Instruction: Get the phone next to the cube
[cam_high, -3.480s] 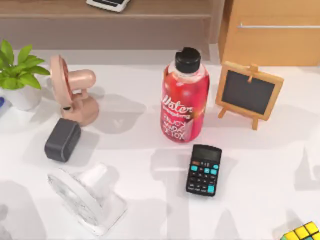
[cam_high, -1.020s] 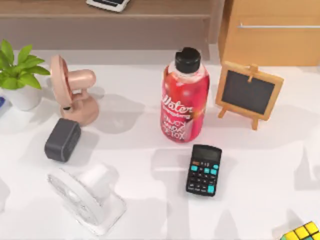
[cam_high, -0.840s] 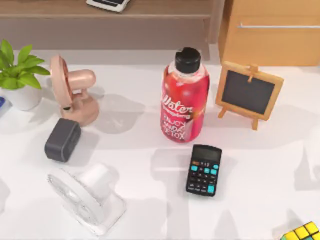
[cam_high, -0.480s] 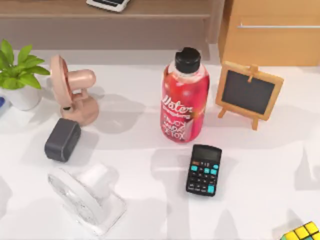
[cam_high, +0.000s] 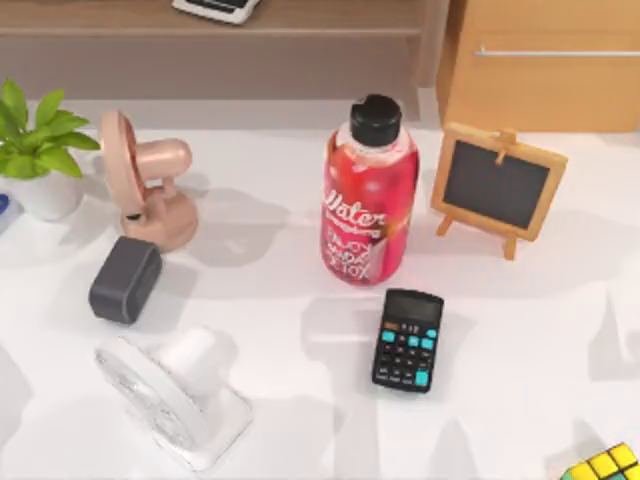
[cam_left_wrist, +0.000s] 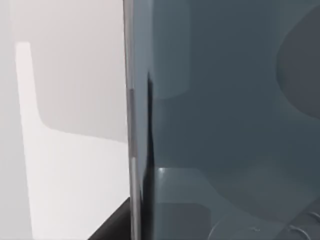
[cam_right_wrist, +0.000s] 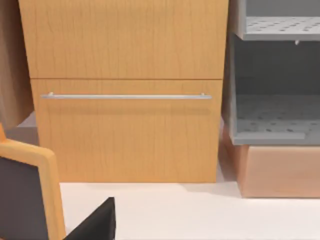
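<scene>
The cube (cam_high: 605, 465) sat at the near right corner of the white surface (cam_high: 270, 300), partly cut off by the edge of the top view, with yellow, green and orange squares showing. Besides the phone, close up in the left wrist view, I could see a black calculator (cam_high: 408, 340) with teal keys. It lay flat near the middle of the surface, well apart from the cube, to its left and farther back.

Just behind the calculator stood a red water bottle (cam_high: 370, 205) with a black cap. To the bottle's right stood a small chalkboard easel (cam_high: 498, 188) in a wooden frame. On the left side were a pink desk fan (cam_high: 145, 190), a dark grey speaker (cam_high: 125, 279) just in front of it, a white fan (cam_high: 175, 395) lying nearer still, and a potted plant (cam_high: 40, 150) at the far left. A wooden cabinet (cam_high: 545, 60) rose behind the right side.

The left wrist view faced the blue-grey phone (cam_left_wrist: 225, 120) close up, with a dark sliver of the left claw (cam_left_wrist: 112, 227) at the frame's edge. The right wrist view faced the cabinet's drawer handle (cam_right_wrist: 125, 96) and a corner of the easel, with a dark wedge of the right claw (cam_right_wrist: 95, 225) low in the frame. I could not tell whether either claw was released or clenched.
</scene>
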